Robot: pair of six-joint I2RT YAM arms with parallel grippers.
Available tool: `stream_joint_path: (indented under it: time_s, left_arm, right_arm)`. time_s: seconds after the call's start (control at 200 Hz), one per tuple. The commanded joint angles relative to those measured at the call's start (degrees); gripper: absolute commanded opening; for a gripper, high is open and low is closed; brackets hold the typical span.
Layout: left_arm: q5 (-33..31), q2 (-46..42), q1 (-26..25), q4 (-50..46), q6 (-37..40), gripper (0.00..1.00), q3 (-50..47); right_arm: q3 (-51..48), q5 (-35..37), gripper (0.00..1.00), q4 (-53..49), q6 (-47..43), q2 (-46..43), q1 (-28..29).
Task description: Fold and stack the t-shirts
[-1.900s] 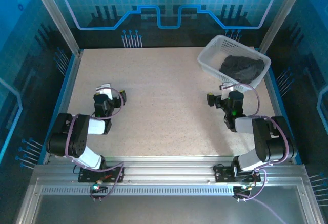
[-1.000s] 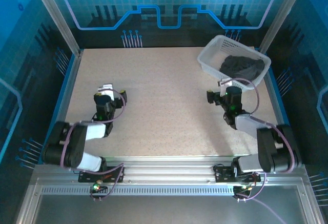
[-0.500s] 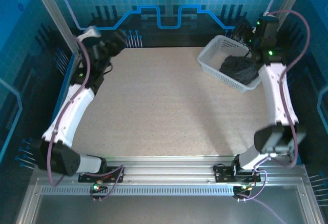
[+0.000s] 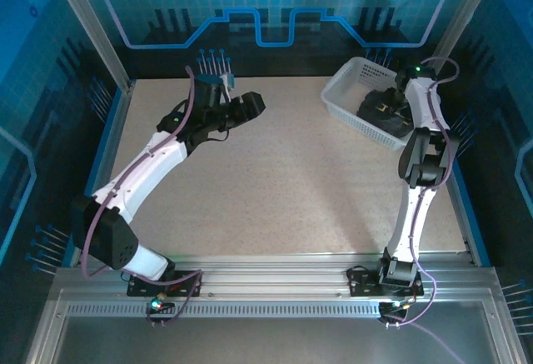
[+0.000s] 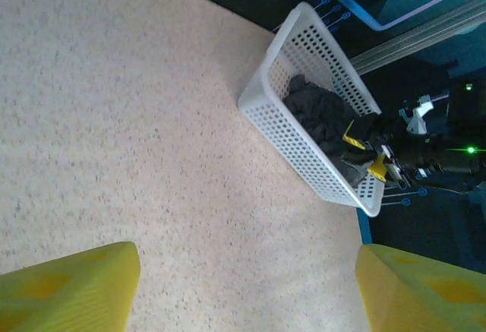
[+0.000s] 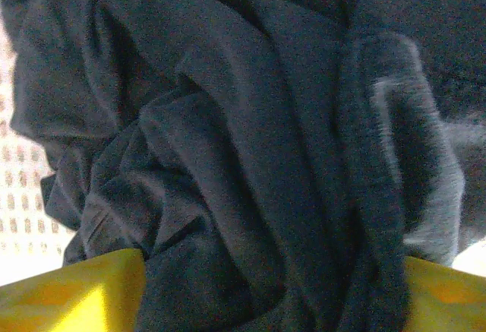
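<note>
The dark charcoal-black soft cloth t-shirt (image 4: 367,111) (image 5: 315,112) lies crumpled in a heap inside the white plastic basket with little holes (image 4: 341,89) (image 5: 281,128). The basket sits at the far right corner of the speckled beige table (image 4: 275,189) (image 5: 114,119). The right arm's yellow fingers (image 4: 386,107) (image 5: 364,152) reach down into the basket, right on top of the shirt. Seen from the right wrist, these fingers (image 6: 273,271) stand apart, one on each side of a thick lump of the shirt (image 6: 228,119), and the folds bulge up between them. The cloth touches both fingers, but I cannot tell if they press on it. The left arm's yellow fingers (image 4: 250,104) (image 5: 247,250) hang over the far middle of the table, well apart from the basket and the shirt. They point toward the basket. They are spread wide, with just bare table under them and nothing held. The shirt is plain, and its cloth looks soft and wrinkled.
</note>
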Motion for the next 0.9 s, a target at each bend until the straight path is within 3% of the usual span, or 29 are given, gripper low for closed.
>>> stream_joint_path:
  time_s: [0.0, 0.065, 0.11, 0.32, 0.585, 0.755, 0.895]
  left_arm:
    - [1.59, -3.0, -0.31, -1.07, -0.56, 0.72, -1.22]
    - [1.31, -3.51, -0.32, -1.16, -0.34, 0.68, -1.59]
    - [1.18, -3.77, -0.31, -1.24, -0.24, 0.66, -1.53]
    - [0.69, -3.9, -0.31, -1.38, -0.18, 0.56, -1.53]
    - [-1.52, -3.54, -0.31, -2.19, -0.14, 0.56, -0.87]
    - [-4.94, -3.65, -0.13, -4.98, 0.98, 0.56, 0.2]
    - [-9.72, -4.34, 0.26, -8.97, 1.5, 0.56, 1.55]
  right_arm:
    - [1.86, -2.78, 0.49, -3.0, 3.59, 0.69, 0.05]
    - [0.66, -2.97, 0.15, -1.35, 4.78, -0.74, 0.03]
    - [-1.11, -3.06, 0.0, 1.05, 5.16, -3.13, 0.23]
    - [-8.86, -1.84, 0.0, 13.64, 5.51, -19.85, 3.64]
    - [-12.05, -2.51, 0.0, 27.37, 6.63, -35.96, 10.19]
    - [-2.68, -6.45, 0.0, 32.62, 4.95, -38.27, 13.38]
    - [6.81, -6.08, 0.0, 34.45, 1.61, -37.45, 19.48]
